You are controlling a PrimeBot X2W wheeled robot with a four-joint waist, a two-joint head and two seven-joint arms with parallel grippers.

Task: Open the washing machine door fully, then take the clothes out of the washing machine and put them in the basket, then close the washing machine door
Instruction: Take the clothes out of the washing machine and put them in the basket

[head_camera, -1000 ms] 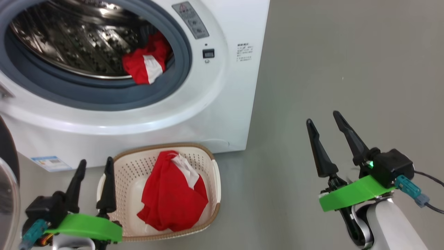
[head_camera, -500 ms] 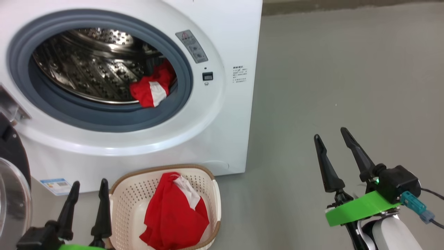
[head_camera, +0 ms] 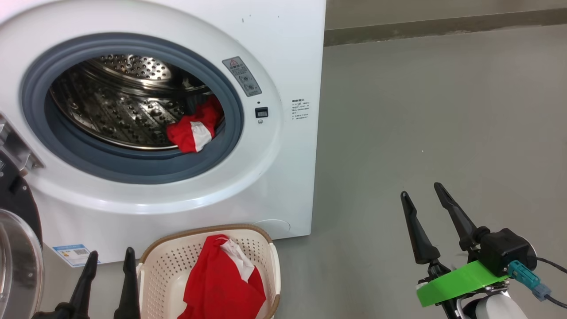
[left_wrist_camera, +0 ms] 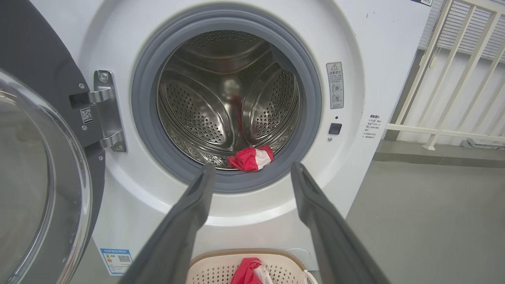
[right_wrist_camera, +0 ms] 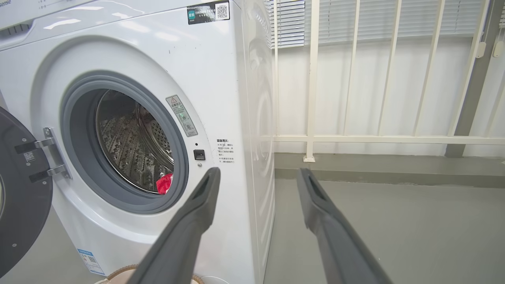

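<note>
Crumpled red-and-white clothes [head_camera: 195, 130] sit at the front of the drum [head_camera: 115, 106].

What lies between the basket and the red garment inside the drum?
In the head view, the grey rubber ring and the white front of the washing machine lie between the basket and the red garment in the drum.
</note>
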